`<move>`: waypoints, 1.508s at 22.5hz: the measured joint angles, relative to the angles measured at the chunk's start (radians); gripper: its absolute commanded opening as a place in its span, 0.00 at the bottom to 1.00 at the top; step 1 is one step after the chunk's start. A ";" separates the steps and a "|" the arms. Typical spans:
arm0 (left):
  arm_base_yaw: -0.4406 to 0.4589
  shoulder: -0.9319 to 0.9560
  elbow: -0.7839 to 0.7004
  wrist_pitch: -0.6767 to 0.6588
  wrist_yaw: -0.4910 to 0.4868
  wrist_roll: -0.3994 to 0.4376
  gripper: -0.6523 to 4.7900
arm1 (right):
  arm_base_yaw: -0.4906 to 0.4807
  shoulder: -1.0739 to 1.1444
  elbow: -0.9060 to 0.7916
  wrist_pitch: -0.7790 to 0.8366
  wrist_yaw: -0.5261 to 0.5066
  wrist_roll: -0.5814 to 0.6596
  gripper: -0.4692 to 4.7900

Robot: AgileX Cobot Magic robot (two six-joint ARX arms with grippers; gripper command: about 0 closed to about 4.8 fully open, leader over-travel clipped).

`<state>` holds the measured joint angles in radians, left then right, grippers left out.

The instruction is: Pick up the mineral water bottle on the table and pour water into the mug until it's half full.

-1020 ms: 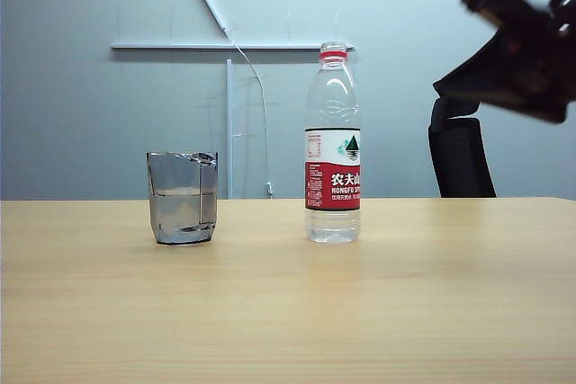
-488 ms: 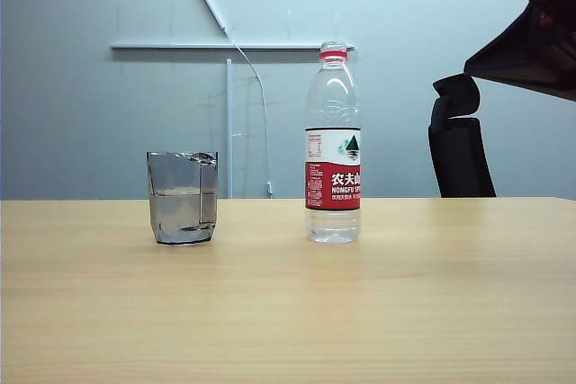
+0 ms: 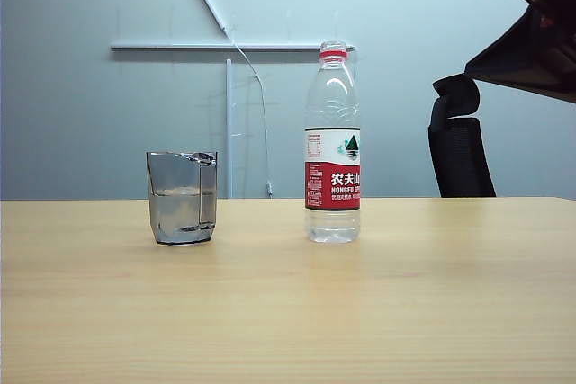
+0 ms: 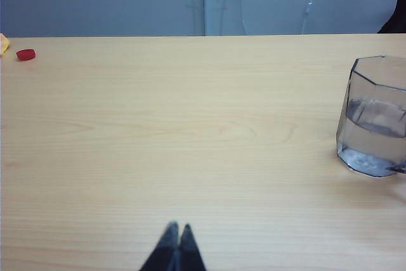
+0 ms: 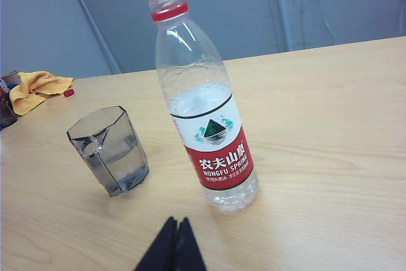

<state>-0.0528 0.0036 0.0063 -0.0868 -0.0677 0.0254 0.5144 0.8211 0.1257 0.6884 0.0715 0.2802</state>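
The mineral water bottle [image 3: 333, 177] stands upright and uncapped near the middle of the table [image 3: 288, 312]. The smoky-grey mug [image 3: 183, 197] stands to its left, with water [image 3: 183, 215] filling roughly its lower half. My right arm [image 3: 540, 33] hangs high at the exterior view's upper right, well clear of both. In the right wrist view the bottle [image 5: 216, 150] and mug [image 5: 111, 150] stand beyond my right gripper [image 5: 176, 221], which is shut and empty. My left gripper [image 4: 177, 228] is shut over bare table, empty, with the mug [image 4: 374, 118] off to one side.
A red bottle cap [image 4: 26, 54] lies on the table far from the mug, also seen as the red cap [image 5: 68, 92] beside a yellow cloth [image 5: 35, 87]. A black office chair [image 3: 459, 150] stands behind the table's far right edge.
My right arm has lifted up and to the right, away from the bottle, then held still. Bottle, mug and left gripper have not moved.
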 measured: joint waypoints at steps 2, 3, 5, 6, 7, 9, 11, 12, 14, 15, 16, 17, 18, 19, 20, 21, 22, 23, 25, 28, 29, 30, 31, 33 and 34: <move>0.000 0.000 0.000 0.000 0.000 0.000 0.12 | 0.000 0.000 0.000 0.000 0.000 0.000 0.08; 0.000 0.000 0.000 0.000 0.000 0.000 0.12 | 0.000 0.000 0.000 0.000 0.000 0.000 0.08; 0.000 0.000 0.000 0.000 0.000 0.000 0.12 | 0.000 0.000 0.000 0.000 0.000 0.000 0.08; 0.000 0.000 0.000 0.000 0.000 0.000 0.12 | 0.000 0.000 0.000 0.000 0.000 -0.009 0.08; 0.000 0.000 0.000 0.000 0.000 0.000 0.12 | 0.000 0.000 0.000 0.000 0.000 -0.022 0.08; 0.000 0.000 0.000 0.000 0.000 0.000 0.12 | -0.001 -0.034 -0.001 -0.037 0.000 -0.051 0.08; 0.000 0.000 0.000 0.000 0.000 0.000 0.12 | -0.018 -0.130 -0.001 -0.121 -0.002 -0.074 0.08; 0.000 0.000 0.000 0.000 0.000 0.000 0.12 | -0.044 -0.204 0.000 -0.221 -0.001 -0.084 0.08; 0.000 0.000 0.000 0.000 0.001 0.000 0.12 | -0.131 -0.335 -0.002 -0.417 -0.005 -0.088 0.08; 0.000 0.001 0.000 0.000 0.000 0.000 0.12 | -0.179 -0.399 -0.007 -0.489 -0.013 -0.087 0.08; 0.000 0.001 0.000 0.000 0.000 0.000 0.12 | -0.271 -0.495 -0.017 -0.584 -0.040 -0.078 0.08; 0.000 0.001 0.000 0.000 0.001 0.000 0.12 | -0.316 -0.547 -0.029 -0.614 -0.056 -0.076 0.08; 0.000 0.001 0.000 0.000 0.000 0.000 0.12 | -0.380 -0.631 -0.051 -0.651 -0.072 -0.075 0.08; -0.003 0.001 0.000 0.000 0.001 0.000 0.12 | -0.435 -0.700 -0.070 -0.663 -0.076 -0.074 0.08; -0.003 0.001 0.000 0.000 0.001 0.000 0.12 | -0.465 -0.737 -0.081 -0.664 -0.075 -0.073 0.08; -0.003 0.001 0.000 0.000 0.000 0.000 0.12 | -0.484 -0.766 -0.090 -0.664 -0.076 -0.072 0.08; -0.003 0.001 0.000 0.000 0.000 0.000 0.12 | -0.504 -0.796 -0.100 -0.664 -0.081 -0.072 0.08; -0.003 0.001 0.000 0.000 0.000 0.000 0.12 | -0.520 -0.822 -0.108 -0.663 -0.085 -0.072 0.08; -0.003 0.001 0.000 0.001 0.000 0.000 0.12 | -0.549 -0.819 -0.120 -0.655 -0.092 -0.071 0.08; -0.003 0.001 0.000 0.000 0.000 0.000 0.12 | -0.577 -0.820 -0.121 -0.662 -0.092 -0.079 0.08; -0.003 0.001 0.000 0.000 0.000 0.000 0.12 | -0.596 -0.820 -0.121 -0.667 -0.092 -0.092 0.08; -0.003 0.001 0.000 0.000 0.000 0.000 0.12 | -0.603 -0.820 -0.121 -0.669 -0.090 -0.100 0.08; -0.003 0.001 0.000 0.000 0.000 0.000 0.12 | -0.606 -0.820 -0.121 -0.672 -0.091 -0.112 0.08; -0.003 0.001 0.000 0.000 0.000 0.000 0.12 | -0.602 -0.820 -0.121 -0.672 -0.092 -0.124 0.08; -0.003 0.001 0.000 0.000 0.000 0.000 0.12 | -0.600 -0.820 -0.121 -0.672 -0.092 -0.126 0.08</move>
<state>-0.0555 0.0048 0.0063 -0.0868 -0.0677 0.0254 -0.0856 0.0010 0.0051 0.0166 -0.0200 0.1539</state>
